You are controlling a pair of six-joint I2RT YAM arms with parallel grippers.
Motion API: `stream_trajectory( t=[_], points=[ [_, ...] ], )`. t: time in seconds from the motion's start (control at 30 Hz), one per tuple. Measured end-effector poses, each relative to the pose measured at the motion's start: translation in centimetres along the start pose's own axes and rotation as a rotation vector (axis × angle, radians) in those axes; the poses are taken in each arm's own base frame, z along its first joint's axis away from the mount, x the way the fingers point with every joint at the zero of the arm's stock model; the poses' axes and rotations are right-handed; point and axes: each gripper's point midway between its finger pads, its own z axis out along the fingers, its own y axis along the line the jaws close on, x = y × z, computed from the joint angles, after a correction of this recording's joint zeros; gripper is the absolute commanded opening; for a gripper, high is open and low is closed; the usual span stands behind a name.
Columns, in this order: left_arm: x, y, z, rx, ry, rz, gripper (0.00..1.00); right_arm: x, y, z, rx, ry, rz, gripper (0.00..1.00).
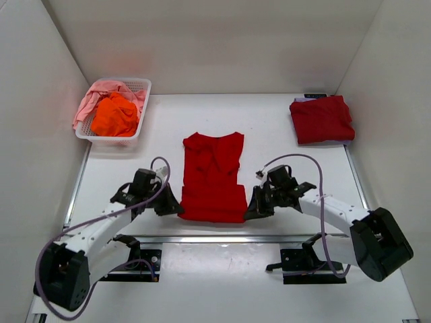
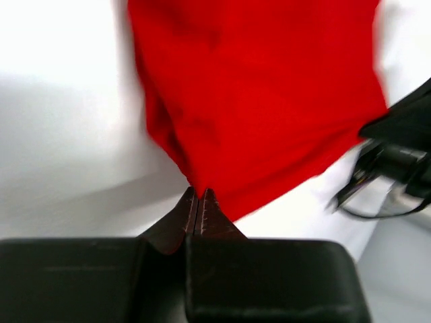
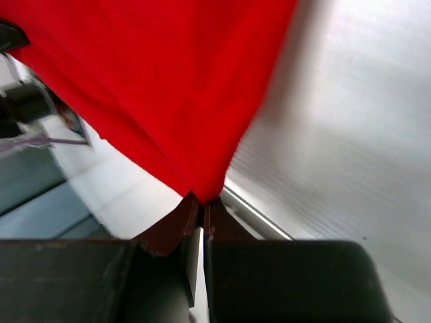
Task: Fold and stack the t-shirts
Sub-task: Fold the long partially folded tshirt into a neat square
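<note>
A bright red t-shirt (image 1: 213,176) lies in the middle of the table, sleeves folded in, collar away from me. My left gripper (image 1: 177,208) is shut on its near left hem corner; in the left wrist view the cloth (image 2: 262,101) runs up out of the pinched fingertips (image 2: 200,196). My right gripper (image 1: 250,210) is shut on the near right hem corner, and the cloth (image 3: 155,87) hangs from its tips (image 3: 203,200). A folded dark red t-shirt (image 1: 321,119) lies at the far right.
A white basket (image 1: 138,128) at the far left holds a crumpled orange shirt (image 1: 115,114) and a pink one (image 1: 91,102). White walls close in the table on three sides. A metal rail (image 1: 222,238) runs along the near edge.
</note>
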Motion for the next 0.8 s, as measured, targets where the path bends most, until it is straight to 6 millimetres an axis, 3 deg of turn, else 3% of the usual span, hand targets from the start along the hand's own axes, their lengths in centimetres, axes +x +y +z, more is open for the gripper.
stream_trajectory(
  t=[0.13,0.23,0.3,0.33,0.37,0.4,0.43,0.53,0.63,0.7,0.8],
  points=[
    [-4.9,-2.0,-0.2,0.004,-0.037,-0.033,0.00,-4.2,1.1,-1.3,-0.015,-0.036,0.033,0.00],
    [-10.7,-3.5,0.2,0.013,-0.086,-0.050,0.00,-10.4,2.4,-2.7,-0.024,-0.099,0.015,0.00],
    [-15.5,-4.3,0.7,0.016,-0.129,-0.050,0.00,-16.1,3.5,-3.6,-0.034,-0.155,-0.018,0.00],
    [-18.3,-4.6,1.2,0.016,-0.157,-0.045,0.12,-19.0,3.8,-3.9,-0.034,-0.181,-0.039,0.02],
    [-20.9,-4.9,1.7,0.020,-0.186,-0.041,0.39,-22.1,4.2,-4.3,-0.037,-0.213,-0.058,0.17],
    [-23.7,-4.9,2.3,0.023,-0.218,-0.035,0.54,-24.8,4.1,-4.4,-0.036,-0.243,-0.075,0.26],
    [-26.2,-4.9,2.9,0.032,-0.249,-0.036,0.57,-27.9,3.9,-4.6,-0.032,-0.278,-0.092,0.33],
    [-32.4,-3.6,4.9,0.063,-0.329,-0.079,0.70,-34.2,1.9,-4.6,-0.008,-0.354,-0.106,0.35],
    [-34.8,-1.6,6.6,0.085,-0.353,-0.148,0.75,-36.7,-1.3,-3.9,0.041,-0.378,-0.076,0.48],
    [-34.7,-0.8,6.9,0.089,-0.347,-0.190,0.76,-36.0,-3.1,-3.3,0.075,-0.362,-0.044,0.61],
    [-33.2,-1.3,6.7,0.119,-0.343,-0.201,0.75,-33.7,-4.3,-2.1,0.099,-0.330,-0.030,0.70]
  ],
)
